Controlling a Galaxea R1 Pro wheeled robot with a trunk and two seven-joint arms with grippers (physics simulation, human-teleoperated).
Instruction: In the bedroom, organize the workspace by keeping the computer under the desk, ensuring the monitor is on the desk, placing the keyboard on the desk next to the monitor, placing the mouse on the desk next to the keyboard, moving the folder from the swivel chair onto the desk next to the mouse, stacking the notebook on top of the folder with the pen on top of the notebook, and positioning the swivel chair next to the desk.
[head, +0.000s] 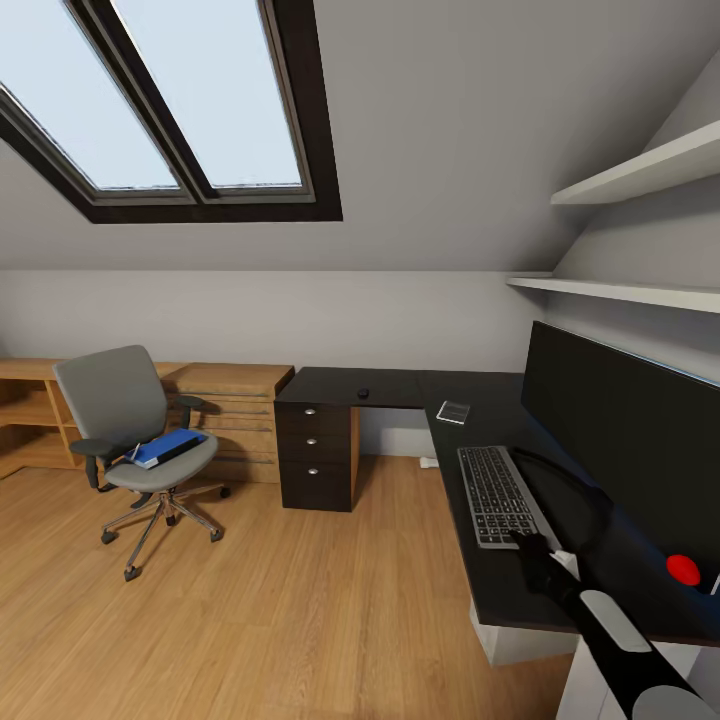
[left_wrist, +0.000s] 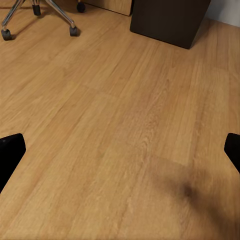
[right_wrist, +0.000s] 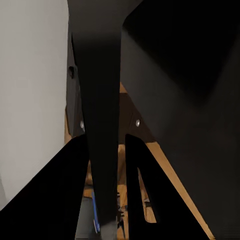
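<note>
The desk (head: 400, 385) has a glossy black top, and the wide black monitor (head: 620, 430) stands on its right wing. The keyboard (head: 495, 490) lies in front of the monitor. My right gripper (head: 528, 545) is at its near end, shut on the keyboard (right_wrist: 102, 125), which runs edge-on between the two black fingers (right_wrist: 137, 190). A small dark mouse (head: 363, 393) and the pale notebook (head: 453, 412) rest on the far part of the desk. The grey swivel chair (head: 110, 395) stands left, apart from the desk, with the blue folder (head: 165, 447) on its seat. My left gripper (left_wrist: 120, 150) hangs open over bare floor.
The black drawer unit (head: 318, 455) stands under the desk's left end. Light wooden low cabinets (head: 235, 400) line the back wall behind the chair. A red round object (head: 683, 569) sits on the desk near me. Wood floor (head: 300, 600) stretches between chair and desk. Chair castors (left_wrist: 73, 31) show in the left wrist view.
</note>
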